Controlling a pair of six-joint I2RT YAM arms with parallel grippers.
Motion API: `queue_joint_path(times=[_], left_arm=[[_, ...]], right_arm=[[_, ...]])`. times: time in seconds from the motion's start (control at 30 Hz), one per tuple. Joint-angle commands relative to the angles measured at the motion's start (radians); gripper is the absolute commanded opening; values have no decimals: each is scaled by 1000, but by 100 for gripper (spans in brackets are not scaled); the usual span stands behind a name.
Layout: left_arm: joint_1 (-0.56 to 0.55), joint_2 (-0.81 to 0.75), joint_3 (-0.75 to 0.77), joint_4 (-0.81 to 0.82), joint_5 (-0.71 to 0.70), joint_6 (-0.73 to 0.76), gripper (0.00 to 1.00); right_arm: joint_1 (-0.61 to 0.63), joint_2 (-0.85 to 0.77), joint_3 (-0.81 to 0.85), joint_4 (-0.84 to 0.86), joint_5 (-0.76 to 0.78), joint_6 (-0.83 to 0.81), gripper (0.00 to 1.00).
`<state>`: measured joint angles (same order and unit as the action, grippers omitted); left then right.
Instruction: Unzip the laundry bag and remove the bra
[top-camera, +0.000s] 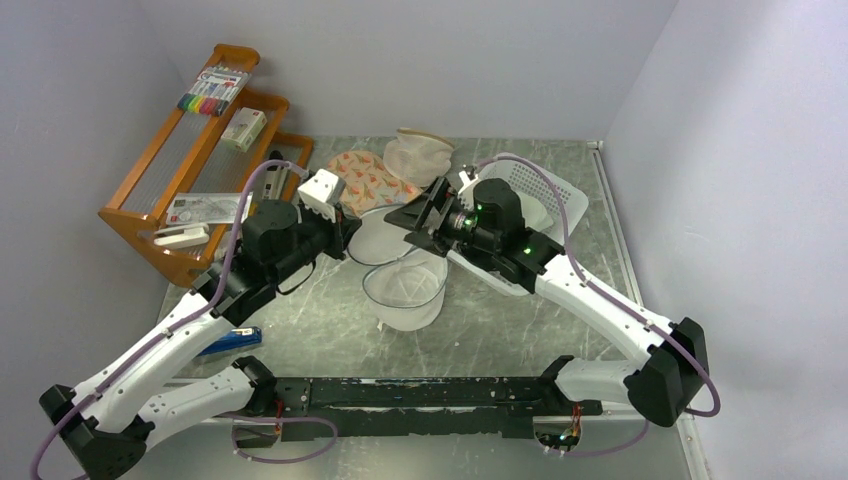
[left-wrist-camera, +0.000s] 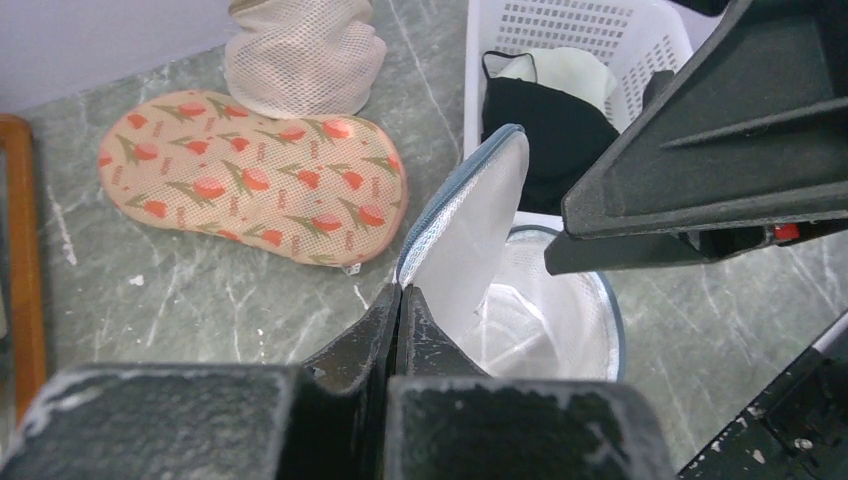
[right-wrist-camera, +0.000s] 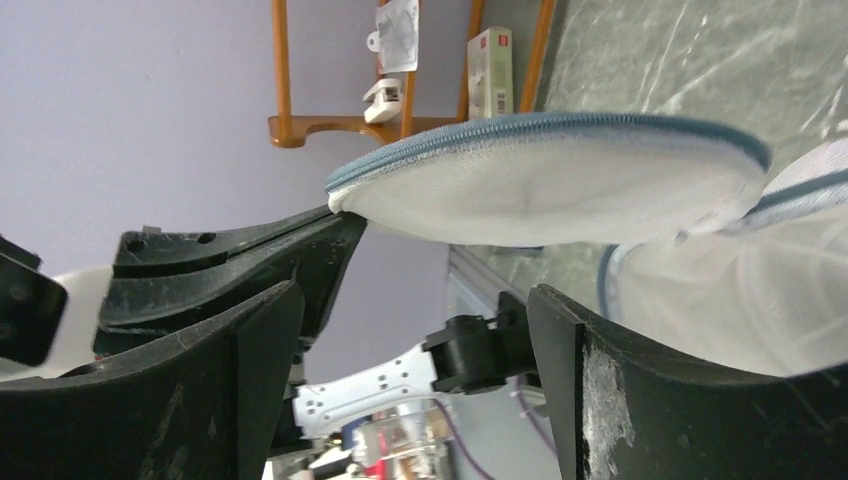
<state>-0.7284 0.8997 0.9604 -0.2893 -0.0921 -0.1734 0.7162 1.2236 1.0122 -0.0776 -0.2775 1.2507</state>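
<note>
My left gripper (left-wrist-camera: 399, 292) is pinched tight on the edge of the bag's (left-wrist-camera: 470, 220) unzipped flap, standing it upright over the open half. My right gripper (right-wrist-camera: 415, 300) hangs wide and empty just beside it, and the bra (left-wrist-camera: 545, 135) lies in the basket (left-wrist-camera: 600, 40) behind. I judge the job nearly done, so I'd part the left jaws fully before lifting, or this light pouch will drag along. The flap is a springy dome of fine white mesh with a blue-grey zip rim; the bra is soft, black, pale-lined and slumped.
</note>
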Motion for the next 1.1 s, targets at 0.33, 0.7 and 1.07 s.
queue_joint_path(times=[0.33, 0.7, 1.07], left_arm=[[-106, 8, 14, 54, -178, 184, 7], [-150, -3, -28, 96, -231, 266, 7], [-180, 9, -32, 94, -254, 294, 7]], right_arm=[[17, 50, 140, -107, 188, 326, 67], [39, 134, 242, -187, 219, 388, 47], [91, 188, 260, -161, 234, 412, 36]])
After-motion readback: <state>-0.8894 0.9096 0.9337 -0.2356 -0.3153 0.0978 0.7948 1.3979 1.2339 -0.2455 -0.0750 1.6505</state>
